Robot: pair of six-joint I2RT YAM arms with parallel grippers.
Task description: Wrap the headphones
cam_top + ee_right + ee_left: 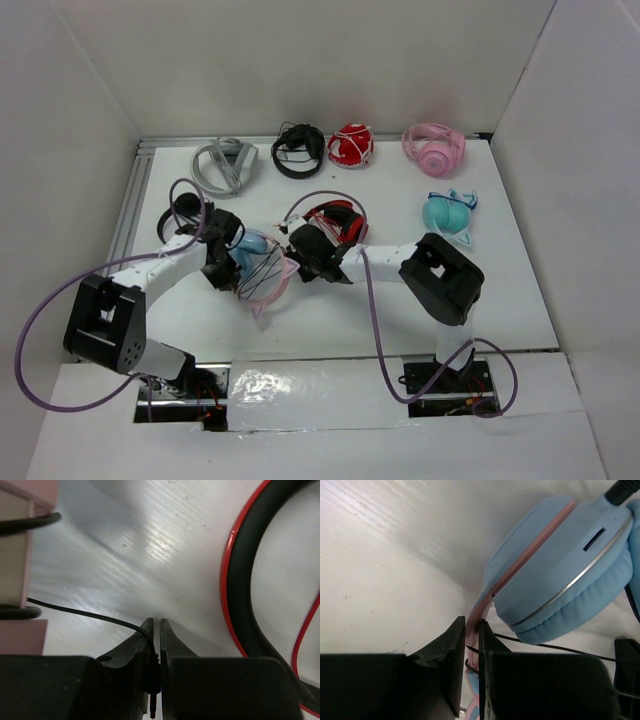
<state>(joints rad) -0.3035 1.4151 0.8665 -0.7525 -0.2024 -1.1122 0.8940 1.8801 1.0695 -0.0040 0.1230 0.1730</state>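
Near the middle of the bench [520,285], slightly to the left, the headphones [262,262] are lying with the blue earcups [560,570] just beside the left end effector [471,630]. The pink headband [530,550] is being pinched between that end effector's closed jaws. On the other side, the thin dark cable [90,614] is being gripped at its plug end by the right end effector [155,626]. Its jaws are closed on the cable, and the plug tip is showing between them. From there the cable is running across to the headband, where dark turns appear to be lying around it.

The winding step is judged to be in progress: the headset is being steadied by one arm while the free end is being carried by the other. For the next move, a release of the plug end by the right end effector, then of the headband by the left, is probably being called for. The cable would need to be kept clear of the red-and-black headphones [240,580] lying just beside the right end effector. How much slack is remaining cannot be told.
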